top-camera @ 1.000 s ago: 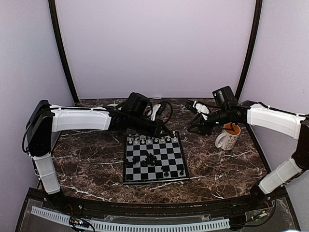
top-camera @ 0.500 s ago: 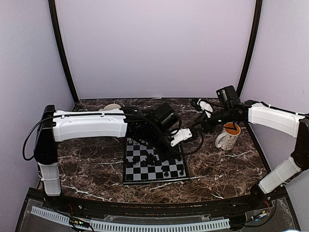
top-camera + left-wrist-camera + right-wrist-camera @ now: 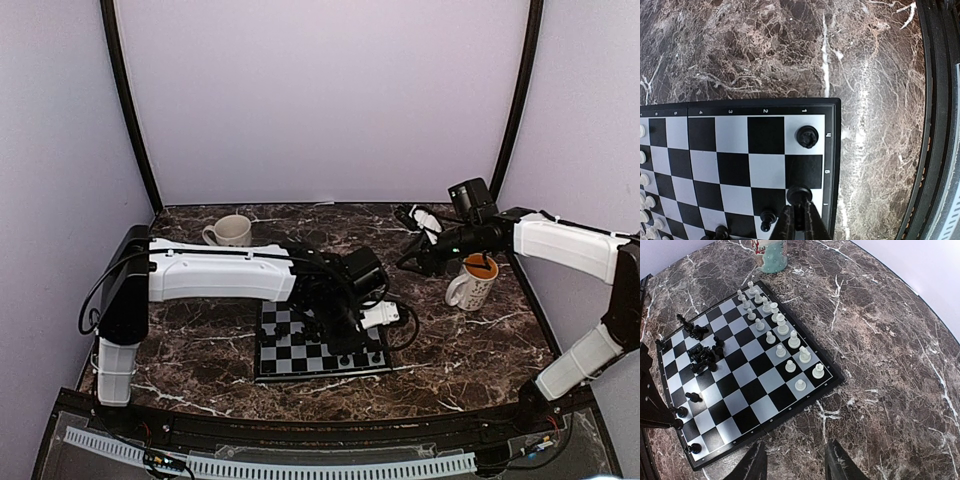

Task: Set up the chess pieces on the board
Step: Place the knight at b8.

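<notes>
Swings left gripper (image 3: 799,204) down the board (image 3: 835,130) to its near edge, clenched on a black piece (image 3: 799,192) (edge square). Holds right gripper (image 3: 797,462) parted, empty.

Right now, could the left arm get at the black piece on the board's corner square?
Probably not yet: the left gripper is shut on another black piece. Otherwise the way looks free; the corner piece stands alone, one bare square beyond.

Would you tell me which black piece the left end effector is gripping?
The black piece in the edge column, two squares from the corner piece: the left end effector is shut on it; the others stand free.
</notes>
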`<state>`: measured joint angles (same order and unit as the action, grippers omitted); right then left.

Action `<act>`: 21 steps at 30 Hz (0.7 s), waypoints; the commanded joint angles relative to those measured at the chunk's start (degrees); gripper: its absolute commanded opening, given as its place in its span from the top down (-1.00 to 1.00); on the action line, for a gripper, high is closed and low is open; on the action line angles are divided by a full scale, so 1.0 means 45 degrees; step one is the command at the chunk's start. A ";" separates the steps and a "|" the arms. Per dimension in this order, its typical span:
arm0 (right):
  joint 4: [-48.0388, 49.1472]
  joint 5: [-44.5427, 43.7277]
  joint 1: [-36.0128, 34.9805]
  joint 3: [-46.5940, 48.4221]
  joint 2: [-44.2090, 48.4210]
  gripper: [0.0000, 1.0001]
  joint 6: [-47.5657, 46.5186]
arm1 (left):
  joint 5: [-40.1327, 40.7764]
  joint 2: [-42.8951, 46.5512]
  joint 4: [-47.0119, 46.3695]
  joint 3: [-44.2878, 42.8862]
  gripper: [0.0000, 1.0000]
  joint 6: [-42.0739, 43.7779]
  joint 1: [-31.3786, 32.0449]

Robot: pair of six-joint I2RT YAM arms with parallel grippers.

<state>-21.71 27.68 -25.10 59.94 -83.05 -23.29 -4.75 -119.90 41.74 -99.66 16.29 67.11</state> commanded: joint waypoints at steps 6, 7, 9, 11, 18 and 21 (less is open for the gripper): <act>0.0244 0.0379 0.0100 -0.0073 -0.0202 0.21 -0.0093 | -0.0253 -0.0458 0.0169 -0.0649 0.98 0.0261 0.0248; 0.0222 0.0402 0.0094 -0.0078 -0.0221 0.20 -0.0098 | -0.0269 -0.0555 0.0192 -0.0696 0.98 0.0268 0.0270; 0.0220 0.0428 0.0093 -0.0078 -0.0237 0.21 -0.0116 | -0.0272 -0.0718 0.0265 -0.0818 0.98 0.0309 0.0300; 0.0199 0.0420 0.0100 -0.0078 -0.0256 0.20 -0.0127 | -0.0272 -0.0822 0.0295 -0.0878 0.97 0.0319 0.0320; 0.0166 0.0464 0.0091 -0.0059 -0.0314 0.20 -0.0158 | -0.0155 -0.1039 0.0408 -0.0925 0.96 0.0318 0.0354; 0.0146 0.0492 0.0091 -0.0044 -0.0348 0.21 -0.0190 | -0.0032 -0.1090 0.0474 -0.0971 0.93 0.0270 0.0357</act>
<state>-21.85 28.77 -25.06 59.94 -83.90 -23.53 -5.23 -124.92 42.06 -102.19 16.97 68.38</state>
